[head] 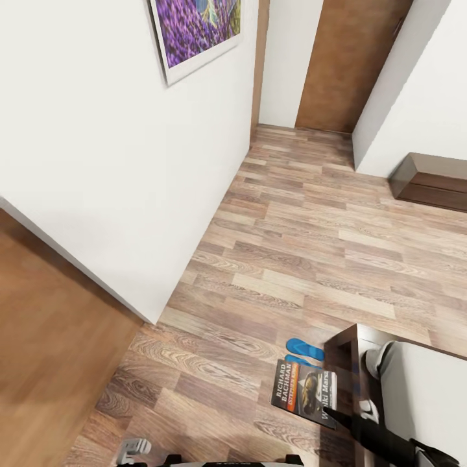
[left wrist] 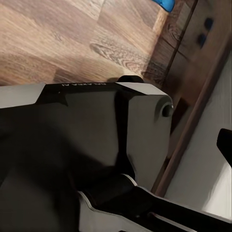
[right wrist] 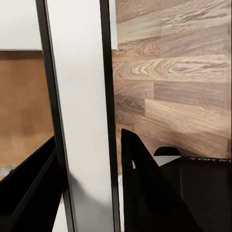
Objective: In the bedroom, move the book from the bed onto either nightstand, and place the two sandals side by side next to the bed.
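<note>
Head view: the wood plank floor (head: 311, 246) spans the scene, bounded by a white wall (head: 117, 162) bearing a purple painting (head: 198, 29). A tan wooden door (head: 350, 61) stands at the far end, and a second tan door panel (head: 45, 337) lies at the near left. A dark low cabinet (head: 431, 181) stands against the far right wall. At lower right, the corner of the bed (head: 428, 389) shows its pale mattress inside a dark brown frame (head: 344, 363).

The book (head: 305, 392) is held in the air beside that corner, cover up, gripped at its edge by the right gripper (head: 337, 415), whose dark fingers close on it. In the right wrist view the book (right wrist: 82, 116) appears edge-on as a white slab between the two black fingers (right wrist: 145, 193).

Two blue sandals (head: 305, 352) lie on the floor just beyond the book, apparently side by side, partly hidden by it.

The left gripper (head: 133, 447) shows at the bottom edge; its finger spacing cannot be told.
</note>
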Motion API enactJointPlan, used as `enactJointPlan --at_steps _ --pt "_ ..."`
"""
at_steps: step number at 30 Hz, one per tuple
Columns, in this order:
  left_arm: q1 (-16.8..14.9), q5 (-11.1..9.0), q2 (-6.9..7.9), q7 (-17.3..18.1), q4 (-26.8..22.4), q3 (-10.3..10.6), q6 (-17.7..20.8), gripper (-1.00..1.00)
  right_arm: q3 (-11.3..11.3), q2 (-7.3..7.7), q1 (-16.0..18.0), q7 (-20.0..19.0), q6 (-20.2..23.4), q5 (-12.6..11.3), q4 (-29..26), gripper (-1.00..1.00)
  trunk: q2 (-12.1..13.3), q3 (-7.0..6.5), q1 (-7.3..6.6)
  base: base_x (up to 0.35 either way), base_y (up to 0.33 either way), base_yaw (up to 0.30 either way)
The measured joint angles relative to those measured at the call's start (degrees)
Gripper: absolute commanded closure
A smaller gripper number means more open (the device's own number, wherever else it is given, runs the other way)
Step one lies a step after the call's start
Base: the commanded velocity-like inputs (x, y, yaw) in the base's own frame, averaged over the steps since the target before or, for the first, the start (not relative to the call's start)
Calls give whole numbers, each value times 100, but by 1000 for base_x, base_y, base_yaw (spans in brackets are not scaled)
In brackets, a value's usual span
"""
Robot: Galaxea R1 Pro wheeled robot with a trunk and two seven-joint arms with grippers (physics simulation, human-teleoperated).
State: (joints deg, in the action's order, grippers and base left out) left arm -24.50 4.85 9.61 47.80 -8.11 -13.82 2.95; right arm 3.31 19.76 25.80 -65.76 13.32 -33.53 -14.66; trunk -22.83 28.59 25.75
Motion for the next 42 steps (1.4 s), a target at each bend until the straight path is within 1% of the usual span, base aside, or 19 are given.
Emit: enactJointPlan --at_steps 10,17,19,25,28,30,32,33,34,35,39,40,42 --pt "0 0 -43 0 7 0 -1 -100 6 3 -1 49 -85 4 88 100 0 0 0 0 0 0" --pt "0 0 -45 0 9 0 -1 -100 6 4 -1 62 -117 3 369 100 0 -13 0 0 0 0" --pt "0 0 -45 0 9 -1 -1 -100 3 2 1 61 -194 2 400 100 0 -27 0 0 0 0" --pt "0 0 -74 -8 9 -4 -1 -100 0 1 -1 62 -724 2 507 100 0 -78 0 0 0 0" --pt "0 0 -82 -8 12 -2 -1 -100 2 0 -1 62 -872 0 552 100 0 -105 0 0 0 0" --pt "0 4 -109 -8 46 1 -4 -100 3 -1 -3 62 -927 -3 577 100 0 -123 0 0 0 0" --pt "0 12 -189 -51 148 5 -14 -100 -1 -1 -3 62 -964 -4 610 100 0 -142 0 0 0 0" --pt "0 20 -242 -167 194 7 -37 -100 5 -2 -4 62 -970 -2 646 100 0 -151 0 0 0 0" --pt "0 26 -292 -378 218 6 -98 -100 6 0 -5 66 -976 -1 707 100 0 -160 0 0 0 0" --pt "0 27 -309 -461 225 5 -124 -100 18 -1 -5 68 -978 -1 722 100 0 -169 0 0 0 0" --pt "1 33 -430 -1068 266 7 -294 -100 4 -1 -3 71 -982 -6 769 100 0 -206 0 0 0 0" --pt "2 44 -468 -1330 352 12 -348 -100 1 -2 -2 71 -982 -6 776 100 0 -216 0 0 0 0" --pt "1 47 -486 -1495 386 9 -452 -100 4 -2 -2 71 -982 -6 778 100 0 -234 0 0 0 0"
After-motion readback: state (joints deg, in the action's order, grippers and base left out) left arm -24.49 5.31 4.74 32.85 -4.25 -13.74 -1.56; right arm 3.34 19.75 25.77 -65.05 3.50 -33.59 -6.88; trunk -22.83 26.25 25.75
